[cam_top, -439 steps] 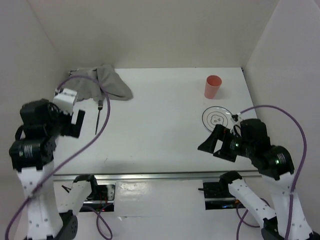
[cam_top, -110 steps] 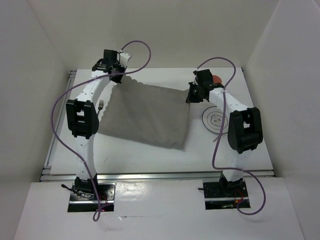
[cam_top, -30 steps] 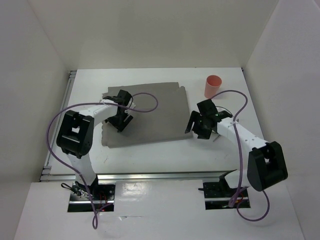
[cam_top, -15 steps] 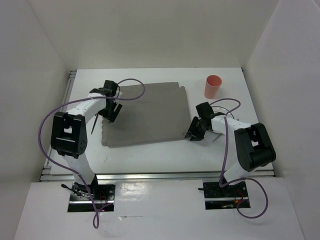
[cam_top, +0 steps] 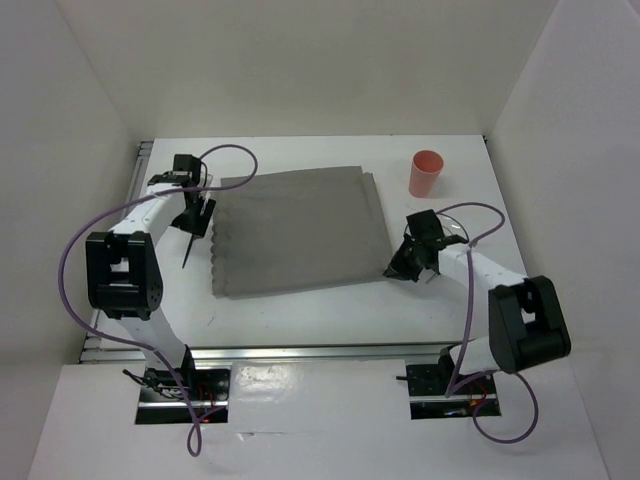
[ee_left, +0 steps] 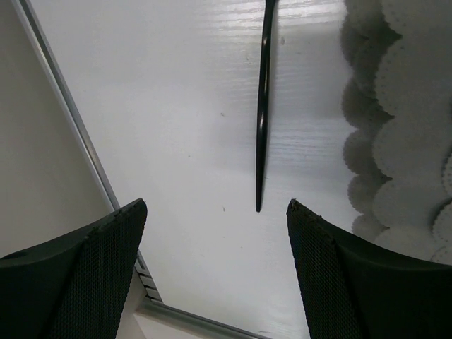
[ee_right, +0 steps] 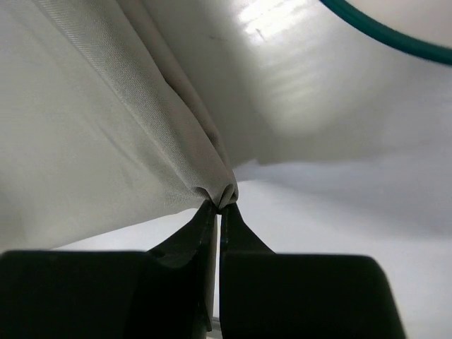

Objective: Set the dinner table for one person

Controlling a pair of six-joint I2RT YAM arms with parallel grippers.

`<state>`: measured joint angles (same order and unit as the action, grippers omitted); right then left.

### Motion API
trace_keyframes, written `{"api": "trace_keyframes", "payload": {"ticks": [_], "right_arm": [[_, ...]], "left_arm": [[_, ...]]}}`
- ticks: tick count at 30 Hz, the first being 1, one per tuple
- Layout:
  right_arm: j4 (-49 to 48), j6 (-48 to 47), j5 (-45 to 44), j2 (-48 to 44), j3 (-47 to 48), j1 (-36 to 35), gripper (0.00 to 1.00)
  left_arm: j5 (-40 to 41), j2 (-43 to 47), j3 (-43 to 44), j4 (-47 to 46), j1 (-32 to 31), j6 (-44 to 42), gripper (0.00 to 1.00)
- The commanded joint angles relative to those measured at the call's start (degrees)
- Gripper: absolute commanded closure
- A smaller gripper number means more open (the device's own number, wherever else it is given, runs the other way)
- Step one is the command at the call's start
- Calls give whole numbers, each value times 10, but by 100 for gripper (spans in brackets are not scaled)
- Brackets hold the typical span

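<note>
Tightly pinched in the right gripper point(ee_right: 219, 207) is a corner of the grey mat point(cam_top: 295, 230); the left gripper point(ee_left: 215, 210) is held wide over the fork point(ee_left: 263, 106). Beneath both, the dinner table point(cam_top: 300, 315) is laid with the mat alone; fork and cup point(cam_top: 426, 173) are unplaced.

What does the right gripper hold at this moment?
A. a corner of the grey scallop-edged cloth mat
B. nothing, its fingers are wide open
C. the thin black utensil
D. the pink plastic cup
A: in the right wrist view the right gripper is closed on a pinched fold of the grey scallop-edged cloth mat, at the mat's near right corner.
</note>
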<state>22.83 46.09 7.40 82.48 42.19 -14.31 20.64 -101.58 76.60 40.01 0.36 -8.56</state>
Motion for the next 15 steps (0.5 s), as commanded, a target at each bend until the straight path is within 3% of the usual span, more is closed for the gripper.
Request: {"api": "trace_keyframes", "payload": {"ticks": [1, 5, 12, 13, 15], "right_arm": [[65, 8, -34, -65, -31, 14, 100], [81, 8, 0, -83, -51, 20, 100], [126, 34, -29, -120, -56, 20, 98], [126, 34, -29, -126, -56, 20, 97], [126, 27, -24, -120, -50, 20, 81]], "left_arm": [[-9, 38, 0, -5, 3, 10, 13], [-19, 38, 0, -5, 3, 15, 13], [-30, 44, -5, 0, 3, 15, 13], [-37, 49, -5, 0, 3, 15, 15], [-59, 61, -10, 10, 3, -7, 16]]}}
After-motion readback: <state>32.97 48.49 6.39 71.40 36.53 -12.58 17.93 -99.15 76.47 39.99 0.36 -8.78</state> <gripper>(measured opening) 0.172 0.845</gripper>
